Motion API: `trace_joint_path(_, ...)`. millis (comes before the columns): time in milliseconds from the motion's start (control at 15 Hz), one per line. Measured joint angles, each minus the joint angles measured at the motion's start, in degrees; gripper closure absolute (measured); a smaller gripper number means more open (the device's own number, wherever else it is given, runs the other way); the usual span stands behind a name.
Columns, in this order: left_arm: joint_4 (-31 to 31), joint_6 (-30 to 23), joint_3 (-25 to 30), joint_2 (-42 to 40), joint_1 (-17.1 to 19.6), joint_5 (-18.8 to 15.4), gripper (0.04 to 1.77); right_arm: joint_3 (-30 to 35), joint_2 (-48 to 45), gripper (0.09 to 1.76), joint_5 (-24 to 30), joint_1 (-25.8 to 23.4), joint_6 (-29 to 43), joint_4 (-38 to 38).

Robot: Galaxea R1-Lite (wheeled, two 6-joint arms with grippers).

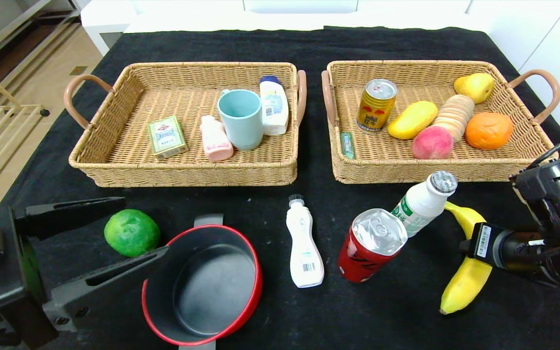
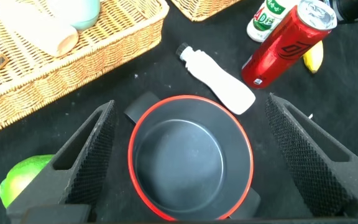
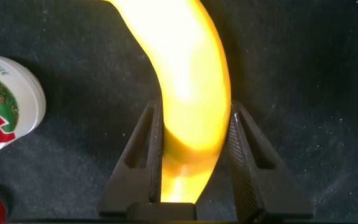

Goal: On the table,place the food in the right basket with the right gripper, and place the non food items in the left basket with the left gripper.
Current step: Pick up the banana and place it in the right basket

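Right gripper (image 3: pixel 191 168) clamped on the banana (image 3: pixel 185 81). Left gripper (image 2: pixel 188 162) wide open, empty. Lifting could swing the banana into the nearby white bottle (image 1: pixel 423 201).

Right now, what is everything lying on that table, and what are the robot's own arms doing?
Left basket: one, wicker; holds teal cup, green box, pink bottle, white bottle.
Right basket: one, wicker; holds gold can, mango, peach, orange, pear, biscuit stack, green stick.
Lime: one, green, front left.
Pot: one, red-rimmed, front.
White squeeze bottle: one, lying.
Red can: one.
Milk bottle: one, white.
Banana: one, yellow.
Left gripper: open over pot.
Right gripper: shut on banana.
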Motion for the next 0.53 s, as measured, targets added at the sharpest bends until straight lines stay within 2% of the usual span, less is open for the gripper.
trace_joint_path(533, -0.02, 1.12, 0.63, 0.17, -0.06, 0.06, 0.09, 0.28, -1.57, 1.16, 0.11, 0.37, -0.39, 0.60)
